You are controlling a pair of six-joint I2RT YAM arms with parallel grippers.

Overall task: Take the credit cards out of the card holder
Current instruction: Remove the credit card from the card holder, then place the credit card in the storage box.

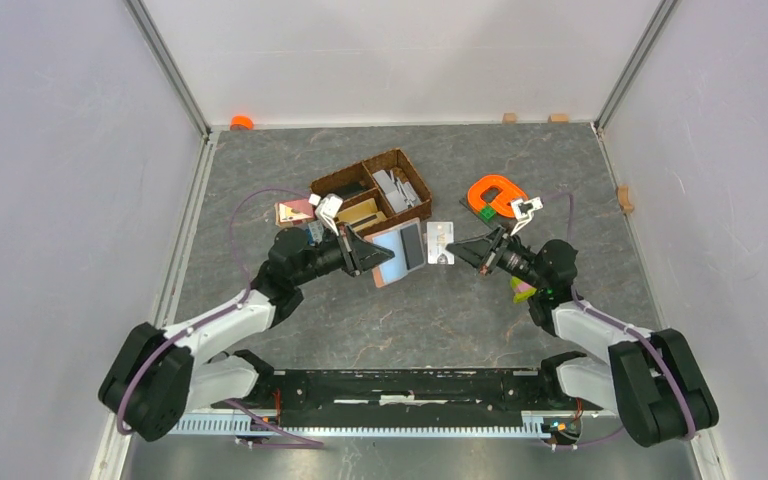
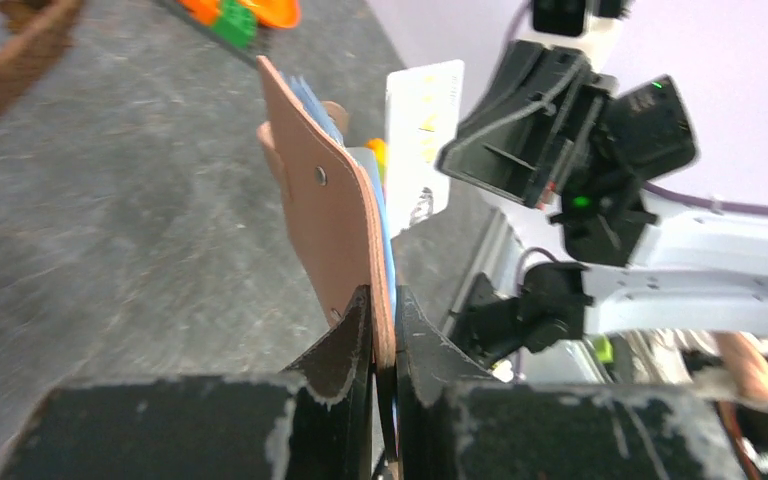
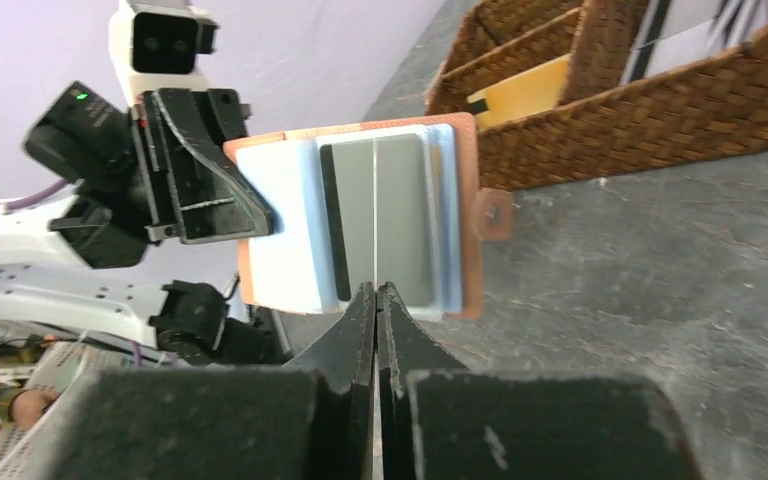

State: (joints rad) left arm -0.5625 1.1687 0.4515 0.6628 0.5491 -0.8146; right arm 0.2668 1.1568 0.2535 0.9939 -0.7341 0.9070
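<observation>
left end effector (image 1: 372, 260): tan card holder (image 1: 407, 250) | right end effector (image 1: 463, 250): white card (image 1: 441, 242)

Soft, even light fills all three views, with faint shadows. The left wrist view is blurred, especially the desk (image 2: 110, 230).

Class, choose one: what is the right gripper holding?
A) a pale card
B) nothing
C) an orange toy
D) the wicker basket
A: the right gripper is shut on the edge of a pale credit card, while the left gripper clamps the card holder.
</observation>
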